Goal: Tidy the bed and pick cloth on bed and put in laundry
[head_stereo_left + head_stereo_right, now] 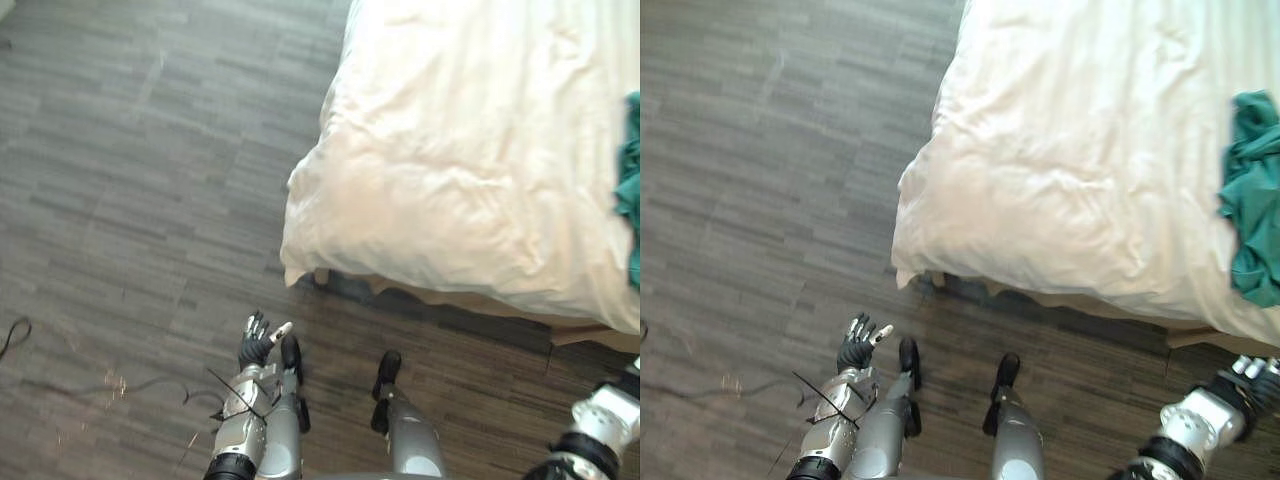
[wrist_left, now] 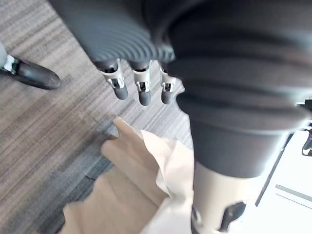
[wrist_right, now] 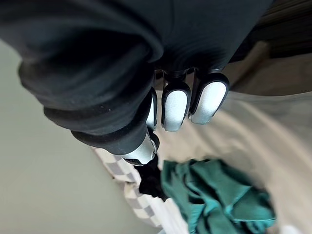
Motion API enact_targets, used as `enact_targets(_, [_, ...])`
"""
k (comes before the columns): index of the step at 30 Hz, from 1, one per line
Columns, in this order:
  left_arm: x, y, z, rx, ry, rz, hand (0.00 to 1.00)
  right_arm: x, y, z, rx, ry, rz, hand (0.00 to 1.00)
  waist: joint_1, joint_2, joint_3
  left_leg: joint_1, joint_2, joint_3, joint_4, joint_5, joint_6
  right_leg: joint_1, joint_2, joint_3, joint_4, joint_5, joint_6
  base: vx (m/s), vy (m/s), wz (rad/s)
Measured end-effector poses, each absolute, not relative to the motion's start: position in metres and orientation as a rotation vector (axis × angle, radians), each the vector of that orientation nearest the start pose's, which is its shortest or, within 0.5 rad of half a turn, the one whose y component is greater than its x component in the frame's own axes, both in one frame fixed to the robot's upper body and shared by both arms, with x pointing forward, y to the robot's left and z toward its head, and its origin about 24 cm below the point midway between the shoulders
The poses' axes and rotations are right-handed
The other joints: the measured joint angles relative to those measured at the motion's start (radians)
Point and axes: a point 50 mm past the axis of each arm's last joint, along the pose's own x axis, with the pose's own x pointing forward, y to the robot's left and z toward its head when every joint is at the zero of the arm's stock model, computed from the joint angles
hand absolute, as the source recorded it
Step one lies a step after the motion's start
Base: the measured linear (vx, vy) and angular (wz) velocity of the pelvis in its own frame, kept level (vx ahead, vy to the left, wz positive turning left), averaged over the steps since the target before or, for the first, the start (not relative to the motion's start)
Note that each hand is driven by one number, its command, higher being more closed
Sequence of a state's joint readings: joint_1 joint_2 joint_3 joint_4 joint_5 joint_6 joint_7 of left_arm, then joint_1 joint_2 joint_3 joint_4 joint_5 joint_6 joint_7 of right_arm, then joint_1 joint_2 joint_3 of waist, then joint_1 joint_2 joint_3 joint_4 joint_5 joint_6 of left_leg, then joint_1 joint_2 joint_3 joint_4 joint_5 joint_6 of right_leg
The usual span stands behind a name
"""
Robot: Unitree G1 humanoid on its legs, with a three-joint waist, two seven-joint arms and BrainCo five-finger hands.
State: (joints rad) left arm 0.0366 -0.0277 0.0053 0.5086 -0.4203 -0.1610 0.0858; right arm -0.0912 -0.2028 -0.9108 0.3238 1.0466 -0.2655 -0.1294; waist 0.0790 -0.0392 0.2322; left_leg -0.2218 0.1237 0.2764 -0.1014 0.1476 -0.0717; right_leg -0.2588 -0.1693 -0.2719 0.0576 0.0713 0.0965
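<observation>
- The bed point(image 1: 460, 170) runs out past the top and right edges, so its far end and far side are cut off.
- The green cloth point(image 1: 628, 190) lying on it is sliced by the right edge in the left eye view, so its full outline cannot be told.
- The right hand point(image 1: 1255, 372) sits at the lower right corner, partly cut by the edge.
- A dark thing point(image 3: 150, 181) just beside the green cloth is partly behind the right hand; what it is cannot be told.
- The wooden base point(image 1: 590, 335) is mostly hidden under the overhanging cover point(image 1: 400, 230).
</observation>
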Motion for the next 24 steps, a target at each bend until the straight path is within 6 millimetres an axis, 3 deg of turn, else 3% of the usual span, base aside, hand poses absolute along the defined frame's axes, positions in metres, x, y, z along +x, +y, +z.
enact_targets(4, [0.196, 0.155, -0.08, -0.384, 0.455, 0.23, 0.0, 0.19, -0.37, 0.072, 0.666, -0.485, -0.874, 1.0, -0.012, 0.002, -0.063, 0.04, 0.009, -0.011, 0.0, -0.003, -0.004, 0.051, 0.016, -0.005, -0.028, -0.001, -0.003, 0.09, -0.041, 0.04])
enact_targets(8, [0.172, 0.17, -0.096, -0.33, 0.538, 0.251, 0.0, 0.25, -0.328, 0.102, 0.37, -0.368, -0.519, 1.0, -0.014, 0.01, -0.075, 0.063, -0.001, -0.062, 0.007, 0.001, -0.005, 0.093, 0.017, -0.03, -0.03, -0.004, -0.006, 0.04, -0.006, 0.24])
enact_targets(9, [0.163, 0.18, -0.1, -0.314, 0.566, 0.281, 0.0, 0.269, -0.307, 0.113, 0.278, -0.353, -0.385, 1.0, -0.012, 0.011, -0.075, 0.071, -0.007, -0.069, 0.007, 0.001, -0.005, 0.105, 0.012, -0.035, -0.031, -0.004, -0.005, 0.02, 0.04, 0.18])
enact_targets(11, [0.154, 0.187, -0.104, -0.307, 0.586, 0.312, 0.0, 0.285, -0.284, 0.124, 0.212, -0.357, -0.251, 1.0, -0.011, 0.011, -0.075, 0.078, -0.015, -0.084, 0.007, 0.002, -0.004, 0.125, 0.006, -0.049, -0.041, -0.001, -0.002, 0.02, 0.04, 0.22])
enact_targets(13, [0.141, 0.198, -0.109, -0.303, 0.618, 0.364, 0.0, 0.311, -0.243, 0.146, 0.167, -0.392, -0.035, 1.0, -0.008, 0.008, -0.075, 0.077, -0.022, -0.096, 0.007, 0.003, -0.002, 0.133, -0.001, -0.058, -0.047, 0.003, 0.003, 0.02, 0.05, 0.16])
enact_targets(16, [0.134, 0.203, -0.113, -0.308, 0.638, 0.393, 0.0, 0.332, -0.193, 0.181, 0.102, -0.465, 0.201, 1.0, -0.006, 0.006, -0.071, 0.052, -0.028, -0.118, 0.007, 0.005, 0.001, 0.127, -0.004, -0.077, -0.056, 0.009, 0.006, -0.01, 0.035, 0.19])
enact_targets(17, [0.135, 0.203, -0.113, -0.309, 0.637, 0.393, 0.0, 0.335, -0.185, 0.189, 0.091, -0.483, 0.233, 1.0, -0.005, 0.005, -0.069, 0.043, -0.028, -0.124, 0.006, 0.007, 0.003, 0.123, -0.004, -0.082, -0.058, 0.011, 0.005, -0.02, 0.024, 0.23])
enact_targets(19, [0.138, 0.202, -0.111, -0.307, 0.626, 0.389, 0.0, 0.343, -0.158, 0.227, 0.05, -0.577, 0.335, 1.0, 0.014, 0.003, -0.043, 0.01, -0.029, -0.137, 0.007, 0.018, 0.009, 0.095, -0.003, -0.09, -0.057, 0.019, -0.001, -0.03, 0.018, 0.13])
enact_targets(23, [0.15, 0.203, -0.102, -0.308, 0.573, 0.375, 0.0, 0.354, -0.143, 0.271, -0.021, -0.661, 0.378, 1.0, 0.026, 0.011, 0.042, -0.038, -0.033, -0.187, 0.007, 0.043, 0.011, 0.075, -0.004, -0.137, -0.052, 0.024, -0.004, -0.04, 0.007, 0.34])
enact_targets(24, [0.156, 0.202, -0.098, -0.309, 0.542, 0.366, 0.0, 0.357, -0.144, 0.28, -0.036, -0.675, 0.371, 1.0, 0.045, 0.013, 0.065, -0.058, -0.032, -0.198, 0.007, 0.051, 0.011, 0.058, -0.004, -0.147, -0.045, 0.023, -0.004, -0.03, -0.004, 0.23])
